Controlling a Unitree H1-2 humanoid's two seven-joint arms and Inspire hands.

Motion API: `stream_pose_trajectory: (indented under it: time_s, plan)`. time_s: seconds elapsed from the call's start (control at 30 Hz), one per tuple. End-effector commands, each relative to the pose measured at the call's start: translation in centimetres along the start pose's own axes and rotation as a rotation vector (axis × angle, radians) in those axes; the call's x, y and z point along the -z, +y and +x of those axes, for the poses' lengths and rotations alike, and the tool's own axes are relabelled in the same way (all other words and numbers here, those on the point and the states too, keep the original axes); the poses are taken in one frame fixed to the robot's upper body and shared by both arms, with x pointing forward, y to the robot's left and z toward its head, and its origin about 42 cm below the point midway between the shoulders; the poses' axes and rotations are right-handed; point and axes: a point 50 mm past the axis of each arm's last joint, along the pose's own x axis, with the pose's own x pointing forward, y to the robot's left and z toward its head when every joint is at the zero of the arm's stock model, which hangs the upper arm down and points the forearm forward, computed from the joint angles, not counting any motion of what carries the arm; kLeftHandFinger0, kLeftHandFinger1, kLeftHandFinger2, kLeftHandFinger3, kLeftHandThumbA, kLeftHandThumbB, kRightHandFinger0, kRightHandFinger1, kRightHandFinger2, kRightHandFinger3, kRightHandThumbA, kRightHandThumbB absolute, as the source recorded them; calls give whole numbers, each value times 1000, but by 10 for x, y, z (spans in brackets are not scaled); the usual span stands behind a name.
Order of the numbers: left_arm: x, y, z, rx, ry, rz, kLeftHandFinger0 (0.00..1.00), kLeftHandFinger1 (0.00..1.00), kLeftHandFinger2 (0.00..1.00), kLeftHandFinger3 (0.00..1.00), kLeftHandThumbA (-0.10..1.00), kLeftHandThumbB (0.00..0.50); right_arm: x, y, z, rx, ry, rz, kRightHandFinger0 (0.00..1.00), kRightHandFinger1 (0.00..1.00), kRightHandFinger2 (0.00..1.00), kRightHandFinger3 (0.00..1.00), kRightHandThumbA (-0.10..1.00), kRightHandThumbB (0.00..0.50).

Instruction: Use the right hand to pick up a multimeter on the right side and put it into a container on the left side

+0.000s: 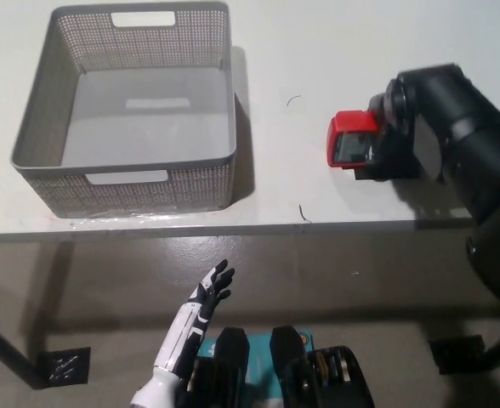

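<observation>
You have a grey perforated basket standing on the left part of the white worktop, with cut-out handles in its near and far walls; its floor shows bare, nothing lying inside. Well apart from it, on the right side of the worktop, sits the red multimeter, of which you see only the left end with part of its screen. The rest of it is covered by the black right arm, which comes in from the right edge and lies across the meter's body. The right hand is down on the multimeter, but its fingers are lost among the black shapes there, so you cannot tell whether they are closed around the casing or merely resting on it. A dark patch under the meter's near edge is hard to make out; it may be a stand or only shadow. The white left hand rests low in front of the worktop's near edge, over the floor, fingers spread apart and holding nothing.
</observation>
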Motion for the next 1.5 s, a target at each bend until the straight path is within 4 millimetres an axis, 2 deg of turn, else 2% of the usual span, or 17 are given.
stream_pose_trajectory:
  time_s: [0.0, 0.03, 0.1, 0.2, 0.23, 0.27, 0.33, 0.4, 0.47, 0.6, 0.7, 0.8, 0.87, 0.9, 1.1, 1.27, 1.47]
  plan:
    - [-14, 3, 12, 5, -91, -16, 1000, 1000, 1000, 1000, 1000, 379, 28, 53, 25, 381, 55, 24, 81, 175, 397, 955, -99, 232]
    - [-14, 3, 13, 8, -92, -17, 1000, 1000, 1000, 1000, 1000, 381, 33, 56, 26, 383, 33, 106, 97, 214, 379, 797, -100, 233]
    - [-13, 3, 14, 10, -90, -17, 1000, 1000, 1000, 1000, 1000, 378, 39, 59, 27, 389, 6, 236, 57, 180, 322, 744, -100, 234]
    - [-14, 4, 16, 10, -91, -9, 1000, 1000, 1000, 1000, 1000, 385, 45, 58, 27, 385, -16, 388, 49, 191, 320, 855, -100, 216]
    - [-14, 4, 16, 10, -91, -10, 1000, 1000, 1000, 1000, 1000, 384, 45, 58, 27, 383, -18, 422, 18, 146, 271, 798, -100, 214]
    - [-13, 3, 16, 10, -91, -18, 1000, 1000, 1000, 1000, 1000, 391, 48, 55, 26, 393, -38, 546, 1, 14, 150, 539, -100, 189]
    - [-13, 3, 16, 9, -89, -19, 1000, 1000, 1000, 1000, 1000, 394, 50, 53, 26, 404, -57, 629, 0, 51, 255, 498, -100, 177]
    - [-12, 3, 16, 11, -84, -13, 1000, 1000, 1000, 1000, 1000, 389, 54, 50, 24, 410, -76, 816, 0, 345, 740, 764, -100, 150]
    - [-12, 3, 16, 13, -85, -9, 1000, 1000, 1000, 1000, 1000, 384, 56, 38, 20, 382, -104, 1095, 0, 431, 886, 934, -100, 137]
    - [-12, 3, 17, 17, -86, -19, 1000, 1000, 1000, 1000, 1000, 395, 61, 19, 14, 280, -249, 1628, 0, 441, 890, 1000, -100, 117]
    - [-11, 3, 17, 16, -83, -29, 1000, 1000, 1000, 1000, 1000, 397, 62, 1, 6, 215, -367, 1964, 0, 223, 805, 1000, -100, 150]
    - [-11, 3, 17, 14, -83, -23, 1000, 1000, 1000, 1000, 1000, 386, 66, -15, -1, 97, -507, 2208, 0, 2, 626, 1000, -100, 114]
    - [-11, 3, 16, 17, -81, -20, 1000, 1000, 1000, 1000, 1000, 388, 68, -20, -4, 66, -575, 2252, 0, 0, 550, 1000, -100, 80]
    - [-11, 3, 16, 17, -81, -18, 1000, 1000, 1000, 1000, 1000, 381, 70, -26, -8, 38, -636, 2283, 0, 0, 521, 1000, -100, 100]
    - [-10, 3, 17, 16, -80, -20, 1000, 1000, 1000, 1000, 1000, 384, 73, -54, -23, -16, -846, 2428, 0, 48, 628, 1000, -100, 117]
    - [-9, 3, 15, 13, -76, -22, 1000, 1000, 1000, 1000, 1000, 403, 67, -81, -39, -36, -993, 2476, 0, 74, 606, 1000, -100, 150]
    - [-8, 3, 15, 13, -71, -20, 1000, 1000, 1000, 1000, 1000, 394, 50, -116, -63, -124, -1182, 2554, 0, 53, 567, 1000, -100, 116]
